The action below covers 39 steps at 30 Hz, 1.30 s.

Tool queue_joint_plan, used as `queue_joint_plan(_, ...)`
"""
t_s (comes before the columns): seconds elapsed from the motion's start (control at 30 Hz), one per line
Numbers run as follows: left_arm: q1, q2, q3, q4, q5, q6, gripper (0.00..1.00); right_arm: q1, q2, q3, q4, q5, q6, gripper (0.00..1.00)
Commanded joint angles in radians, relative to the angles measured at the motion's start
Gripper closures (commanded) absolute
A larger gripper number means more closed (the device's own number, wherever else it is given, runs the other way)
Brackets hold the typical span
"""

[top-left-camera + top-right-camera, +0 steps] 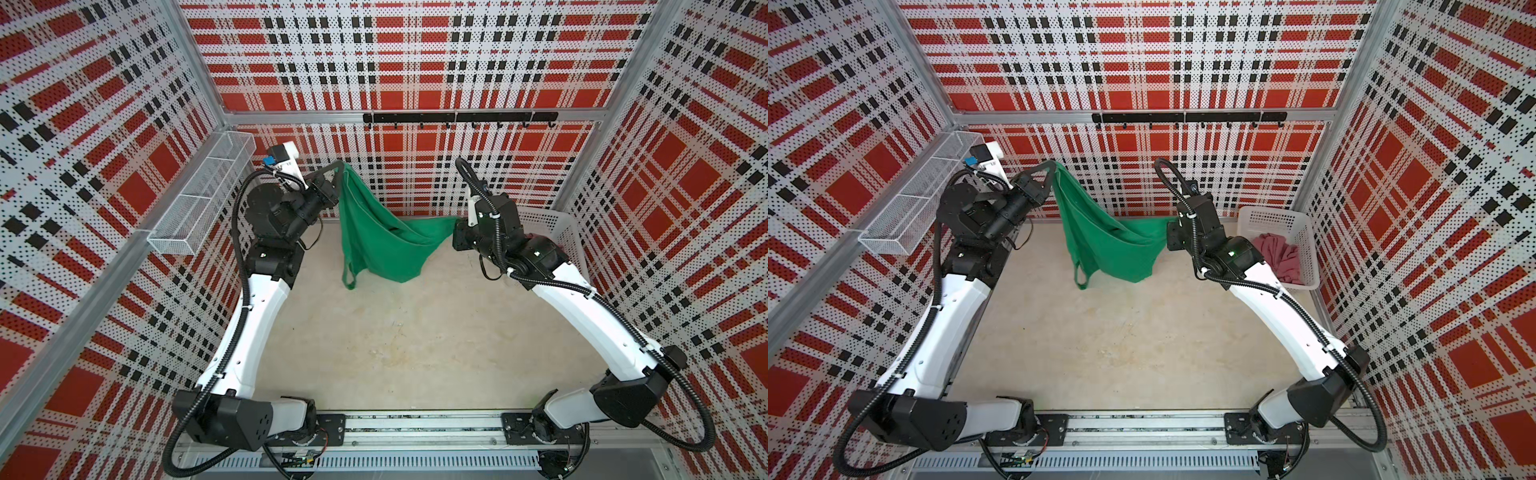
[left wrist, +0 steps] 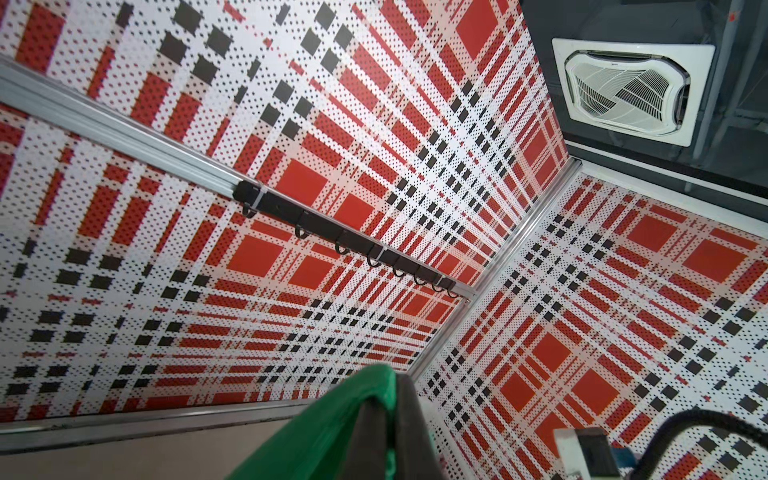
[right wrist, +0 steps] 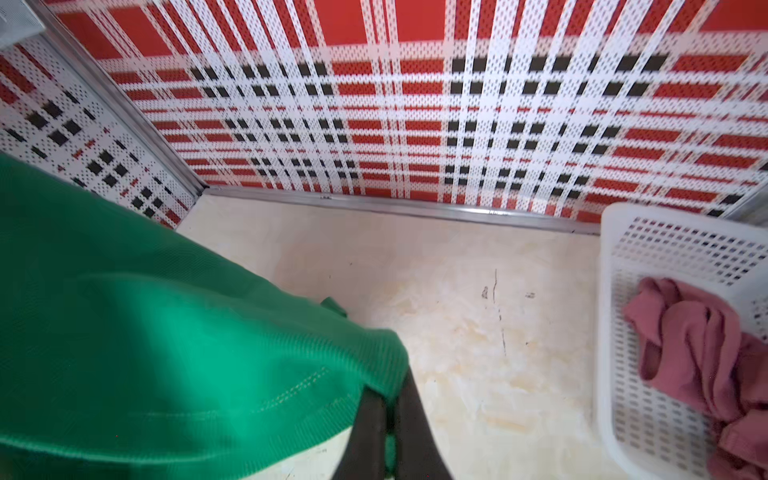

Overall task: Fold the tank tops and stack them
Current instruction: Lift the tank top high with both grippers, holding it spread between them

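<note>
left end effector [image 1: 338, 166] raised high, clamped | right end effector [image 1: 456, 222] lower, clamped | both grip green tank top [image 1: 374, 237]

The green tank top [image 1: 376, 245] hangs like a curtain across the back middle of the table [image 1: 374, 345]. It is strung between the left gripper [image 1: 337, 166] and the right gripper [image 1: 456, 221], each clamped on an edge. In front of it the tabletop lies open between the two arms. The white basket [image 1: 1273, 218] fills the back right corner. A wire shelf [image 1: 199, 199] juts out from the left wall.
</note>
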Motion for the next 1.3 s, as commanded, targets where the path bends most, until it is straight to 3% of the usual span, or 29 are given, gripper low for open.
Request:
queue_joint_plan(0.0, 0.012, -0.038, 0.051, -0.092, -0.025, 0.107, 1.0, -0.004, -0.032, 0.082, 0.038, 0.034, -0.157, 1.0)
queue_joint_plan(0.37, 0.115, -0.138, -0.072, -0.186, 0.112, 0.112, 1.0, -0.004, -0.057, 0.137, 0.045, 0.075, -0.27, 1.0)
queue_joint_plan(0.63, 0.133, -0.108, -0.026, -0.191, 0.115, 0.106, 1.0, -0.011, -0.06, 0.149, 0.052, 0.106, -0.31, 1.0)
queue_joint_plan(0.8, 0.116, -0.166, -0.016, -0.22, 0.079, 0.119, 1.0, -0.005, -0.111, 0.155, 0.011, 0.082, -0.28, 1.0)
queue_joint_plan(1.1, 0.079, -0.366, -0.052, -0.361, 0.034, 0.12, 1.0, 0.156, -0.227, 0.096, -0.123, 0.068, -0.313, 1.0)
queue_joint_plan(1.27, 0.07, -0.491, -0.05, -0.439, 0.063, 0.09, 1.0, 0.199, -0.311, 0.045, -0.145, -0.053, -0.268, 1.0)
